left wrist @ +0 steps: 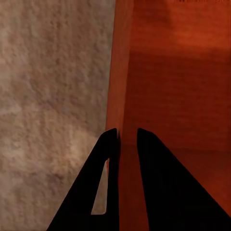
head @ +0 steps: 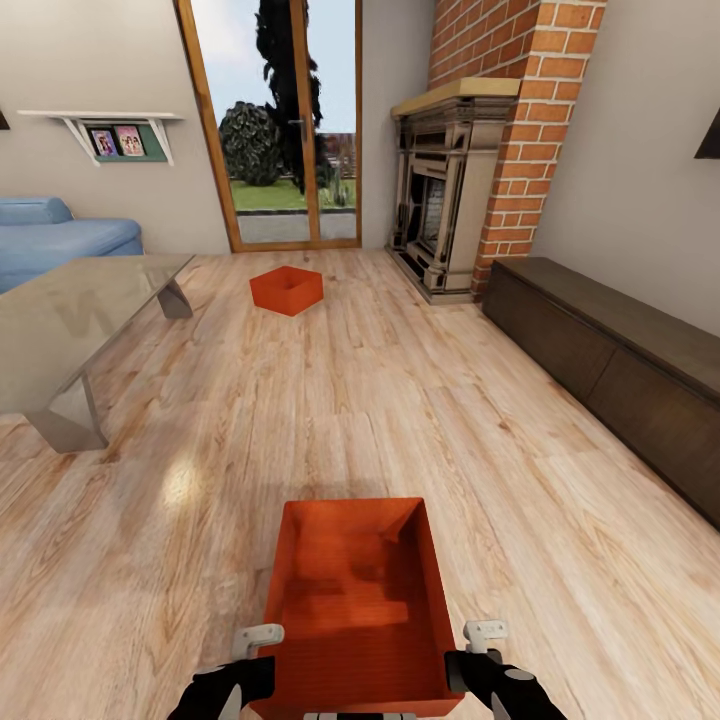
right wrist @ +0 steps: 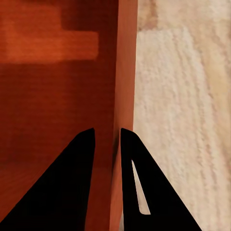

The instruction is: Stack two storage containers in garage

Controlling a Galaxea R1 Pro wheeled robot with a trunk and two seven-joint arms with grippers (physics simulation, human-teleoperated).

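Left gripper (left wrist: 127, 139) and right gripper (right wrist: 107, 137) clamp near bin's (head: 355, 600) side walls; next: carry to garage.

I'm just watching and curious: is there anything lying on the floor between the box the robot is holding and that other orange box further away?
Nothing visible does. The near container, gripped on its side walls by the left gripper and right gripper, faces bare wood floor up to the far container. The glass table stands off to the left.
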